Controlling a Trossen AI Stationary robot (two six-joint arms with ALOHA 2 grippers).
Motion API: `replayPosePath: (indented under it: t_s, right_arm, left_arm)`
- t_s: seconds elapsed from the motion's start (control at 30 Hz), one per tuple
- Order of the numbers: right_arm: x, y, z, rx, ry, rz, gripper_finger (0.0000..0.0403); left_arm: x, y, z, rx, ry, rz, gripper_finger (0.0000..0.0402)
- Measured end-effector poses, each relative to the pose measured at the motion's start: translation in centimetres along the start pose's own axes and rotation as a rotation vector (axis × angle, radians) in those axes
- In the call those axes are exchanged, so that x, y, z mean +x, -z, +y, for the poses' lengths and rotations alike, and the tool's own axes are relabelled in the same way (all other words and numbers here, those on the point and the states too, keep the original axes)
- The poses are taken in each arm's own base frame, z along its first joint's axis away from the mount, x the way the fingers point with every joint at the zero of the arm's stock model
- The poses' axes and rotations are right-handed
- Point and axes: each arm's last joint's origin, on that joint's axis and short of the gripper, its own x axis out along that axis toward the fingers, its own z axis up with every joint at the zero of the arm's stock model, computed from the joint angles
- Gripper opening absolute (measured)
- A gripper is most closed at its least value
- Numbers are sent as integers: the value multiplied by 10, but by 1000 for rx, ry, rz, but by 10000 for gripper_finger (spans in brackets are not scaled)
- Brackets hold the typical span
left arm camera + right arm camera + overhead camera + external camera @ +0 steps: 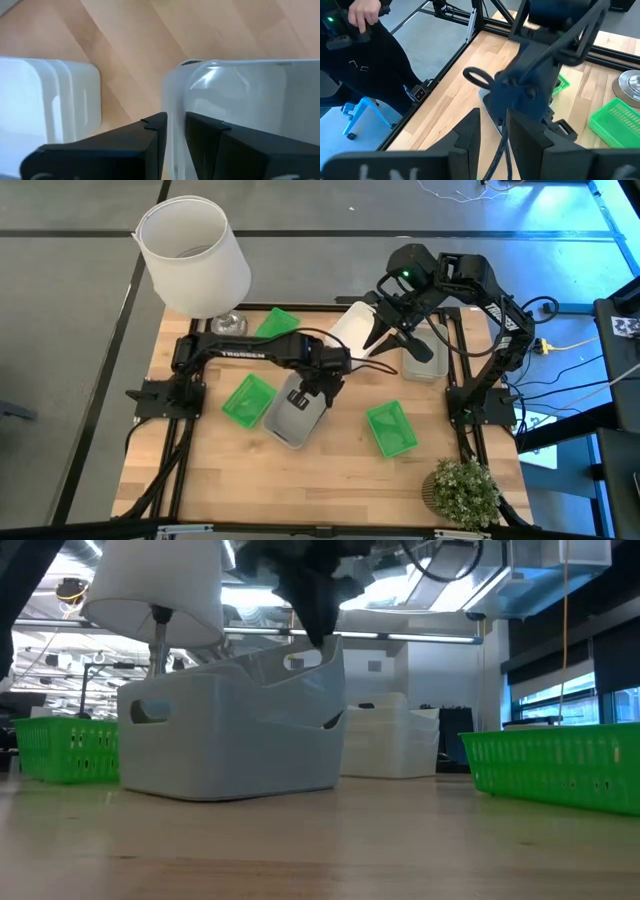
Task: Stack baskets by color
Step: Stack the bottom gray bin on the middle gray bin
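Near the table's middle a translucent grey basket (293,418) (230,740) rests on its bottom. A second grey basket (300,665) sits tilted inside it. My left gripper (316,387) (176,127) points down over the far end, fingers slightly apart astride the upper basket's end wall. My right gripper (388,332) (492,132) hangs open and raised at the far right, holding nothing. Another grey basket (424,362) lies below it, next to a white basket (352,325) (50,100). Three green baskets (247,399) (277,322) (391,428) lie apart on the table. My left gripper comes from above with one finger (150,137) outside and one (205,137) inside the upper grey basket's end wall (173,100). Whether the fingers touch the wall, I cannot tell. That basket lies tilted in the lower one, this end higher.
A big white lampshade (195,255) stands over the far left corner on a metal foot (228,323). A potted plant (462,490) is at the near right corner. A person (360,30) stands beyond the table's edge. Bare wood lies along the near edge.
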Motion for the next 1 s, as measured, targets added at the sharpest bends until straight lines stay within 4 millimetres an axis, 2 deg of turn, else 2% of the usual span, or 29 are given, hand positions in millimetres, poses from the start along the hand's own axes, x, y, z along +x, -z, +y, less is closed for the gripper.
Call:
replayPosePath:
  t_s: [0.23,0.37,0.63,0.87,0.93,1.0]
  right_arm:
    - [0,0,0,2,0,0,97]
    - [0,0,0,2,0,0,97]
    - [0,0,0,4,-1,1,97]
    - [0,0,0,4,-1,1,97]
    - [0,0,0,4,-1,1,97]
    - [0,0,0,4,-1,1,97]
  left_arm:
    - [-22,-1,9,-11,-25,-23,57]
    - [-23,4,17,-41,-29,-34,57]
    - [0,11,20,-140,104,-73,57]
    - [26,16,15,-136,96,-40,57]
    - [24,17,16,-134,45,-9,57]
    - [13,17,21,-135,-46,12,57]
